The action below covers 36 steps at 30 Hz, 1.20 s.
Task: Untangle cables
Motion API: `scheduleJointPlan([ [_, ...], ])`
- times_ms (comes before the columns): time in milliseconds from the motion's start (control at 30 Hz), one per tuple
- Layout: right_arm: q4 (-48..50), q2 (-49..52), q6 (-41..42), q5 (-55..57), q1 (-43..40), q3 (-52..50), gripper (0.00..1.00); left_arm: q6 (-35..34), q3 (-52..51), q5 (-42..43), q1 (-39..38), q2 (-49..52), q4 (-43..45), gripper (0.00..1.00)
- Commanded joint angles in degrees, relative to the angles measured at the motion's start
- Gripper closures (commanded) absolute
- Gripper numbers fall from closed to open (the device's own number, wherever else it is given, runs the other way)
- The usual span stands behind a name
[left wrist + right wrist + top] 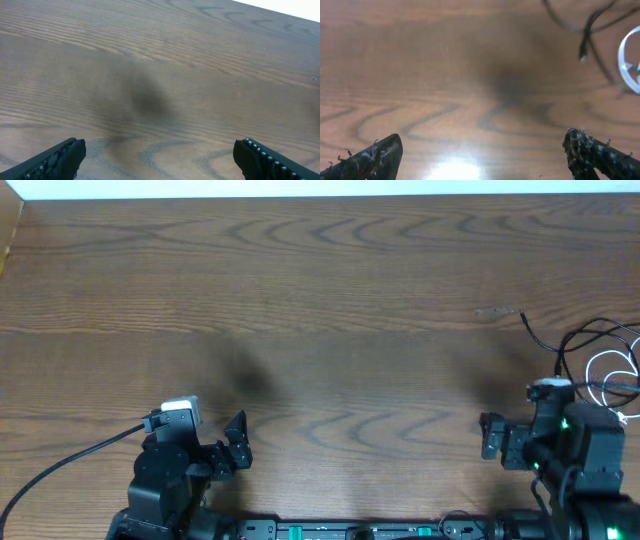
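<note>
The black cable (527, 326) lies in loose loops at the table's far right, tangled with the white cable (603, 358) coiled just below it. Both lie beside and behind my right arm. In the right wrist view the black cable (587, 30) and its plug end sit at the upper right, with an arc of the white cable (621, 62) at the right edge. My right gripper (492, 438) (482, 145) is open and empty, left of the cables. My left gripper (235, 445) (160, 150) is open and empty over bare wood at the front left.
A thick black wire (70, 465) runs from the left arm off the left edge. The wooden table (330, 300) ends at a white strip at the back. A small pale mark (493, 311) lies near the black cable's end.
</note>
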Motion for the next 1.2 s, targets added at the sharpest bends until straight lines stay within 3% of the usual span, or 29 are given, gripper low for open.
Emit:
scheduleJointPlan([
  [0, 2.8, -3.6, -1.1, 4.9, 2.0, -1.4, 0.01, 1.0, -0.3, -0.9, 0.2, -0.3, 0.0, 0.01],
  [367, 39.0, -16.5, -1.1, 2.8, 4.7, -21.6, 0.01, 1.0, -0.3, -0.9, 0.2, -0.3, 0.0, 0.01],
  [567, 52.4, -22.6, -1.0, 2.7, 5.6, -30.3, 0.01, 1.0, -0.3, -0.9, 0.2, -0.3, 0.0, 0.01],
  [967, 69.2, -30.5, -1.1, 2.7, 5.9, -42.2, 0.01, 1.0, -0.3, -0.9, 0.2, -0.3, 0.0, 0.01],
  [1167, 69.1, -30.5, -3.7, 4.0, 5.9, -42.2, 0.01, 1.0, -0.3, -0.9, 0.2, -0.3, 0.0, 0.01],
])
